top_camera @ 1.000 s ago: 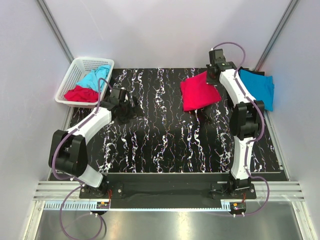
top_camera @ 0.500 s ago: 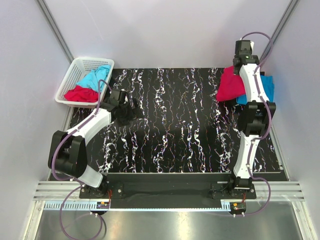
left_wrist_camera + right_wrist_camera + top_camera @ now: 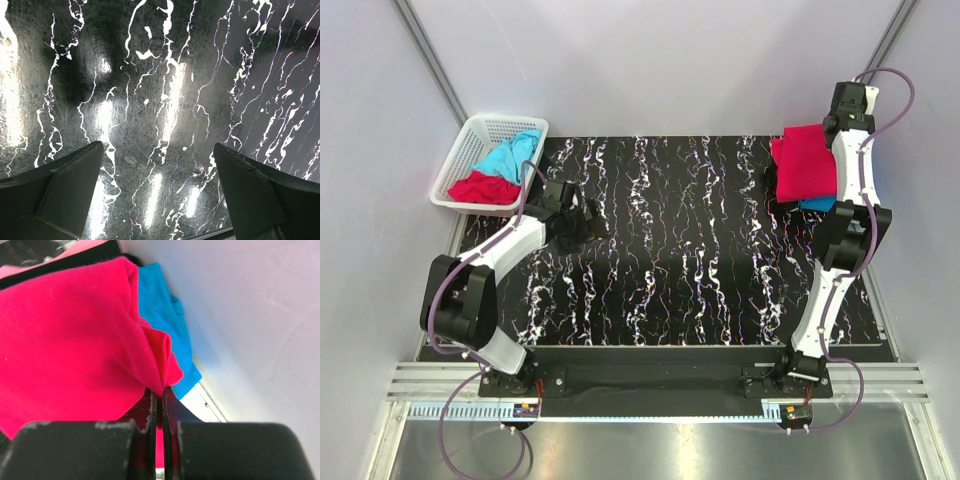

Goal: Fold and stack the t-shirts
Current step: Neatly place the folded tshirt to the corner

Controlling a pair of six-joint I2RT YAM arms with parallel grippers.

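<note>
one red t-shirt was clamped in the right pincer over a blue t-shirt at the tabletop far right; left pincer was spread apart.

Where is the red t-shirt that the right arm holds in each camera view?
Top external: red t-shirt at far right, beside the right arm.
Left wrist: not in it.
Right wrist: fills the left half, pinched in the right end effector.
Shared landmark: turquoise t-shirt showing past its edge.
</note>
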